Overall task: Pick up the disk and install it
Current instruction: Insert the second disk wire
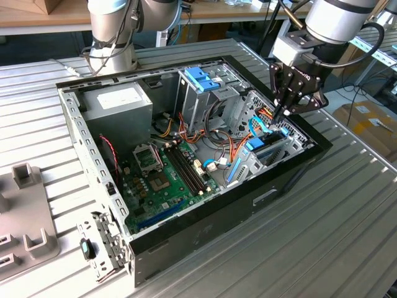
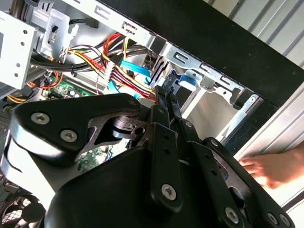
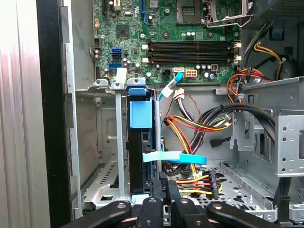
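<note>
Exterior view: high up, off to one side, angled down across the open PC case (image 1: pixel 186 155) on the ribbed table (image 1: pixel 347 211), whole case in frame w/ arm at the exterior view's right. First wrist view: close, looking down past the gripper (image 3: pixel 164 190) into the drive bay (image 3: pixel 137 142) and motherboard (image 3: pixel 190 38). Second wrist view: tighter still, peering over the gripper (image 2: pixel 166 95) linkage. Both wrist views share the bay and cable bundle (image 3: pixel 199 123).

A ribbed metal table (image 1: pixel 347 205) carries the open computer case (image 1: pixel 205 230) at its middle, and grey plastic fixtures (image 1: pixel 25 217) sit at the exterior view's near left, just beside the case.
</note>
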Available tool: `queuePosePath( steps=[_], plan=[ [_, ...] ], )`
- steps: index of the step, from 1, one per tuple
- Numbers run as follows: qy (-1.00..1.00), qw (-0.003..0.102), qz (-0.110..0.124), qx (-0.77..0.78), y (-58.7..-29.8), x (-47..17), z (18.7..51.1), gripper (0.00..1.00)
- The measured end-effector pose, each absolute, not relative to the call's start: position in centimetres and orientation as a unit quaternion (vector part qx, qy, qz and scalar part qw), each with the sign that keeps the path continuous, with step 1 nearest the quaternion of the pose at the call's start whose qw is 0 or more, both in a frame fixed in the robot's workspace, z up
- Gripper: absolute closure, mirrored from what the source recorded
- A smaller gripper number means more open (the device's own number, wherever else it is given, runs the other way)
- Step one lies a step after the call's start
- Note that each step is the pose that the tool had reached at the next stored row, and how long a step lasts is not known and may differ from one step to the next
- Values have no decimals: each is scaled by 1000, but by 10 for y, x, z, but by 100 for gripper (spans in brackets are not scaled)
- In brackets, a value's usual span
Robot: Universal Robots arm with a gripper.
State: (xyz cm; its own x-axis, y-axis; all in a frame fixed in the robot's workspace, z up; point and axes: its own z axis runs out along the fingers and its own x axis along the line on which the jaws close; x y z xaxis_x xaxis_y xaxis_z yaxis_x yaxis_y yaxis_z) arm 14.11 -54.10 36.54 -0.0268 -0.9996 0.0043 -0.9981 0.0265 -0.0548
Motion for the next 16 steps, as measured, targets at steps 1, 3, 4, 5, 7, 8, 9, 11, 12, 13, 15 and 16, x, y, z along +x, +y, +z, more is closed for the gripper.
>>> queuePosePath(
  steps=[1, 3, 4, 5, 7, 8, 9, 11, 12, 13, 15, 16],
  plan=[
    [716, 18, -21, -697, -541, 141, 365, 84],
    [716, 18, -21, -697, -541, 141, 365, 84],
    [716, 18, -21, -697, -541, 141, 365, 84],
    [716, 18, -21, -697, -541, 141, 365, 84],
    [716, 18, -21, -697, -541, 141, 365, 84],
    [716, 18, -21, -697, -541, 141, 364, 84],
    [716, 18, -21, -697, -542, 141, 364, 84],
    [716, 18, -21, -697, -543, 141, 364, 84],
    [716, 18, -21, -697, -544, 141, 364, 84],
    [716, 18, -21, -697, -545, 141, 364, 84],
    [716, 18, -21, -697, -546, 141, 364, 84],
    [716, 18, -21, -697, -547, 141, 364, 84]
  ],
)
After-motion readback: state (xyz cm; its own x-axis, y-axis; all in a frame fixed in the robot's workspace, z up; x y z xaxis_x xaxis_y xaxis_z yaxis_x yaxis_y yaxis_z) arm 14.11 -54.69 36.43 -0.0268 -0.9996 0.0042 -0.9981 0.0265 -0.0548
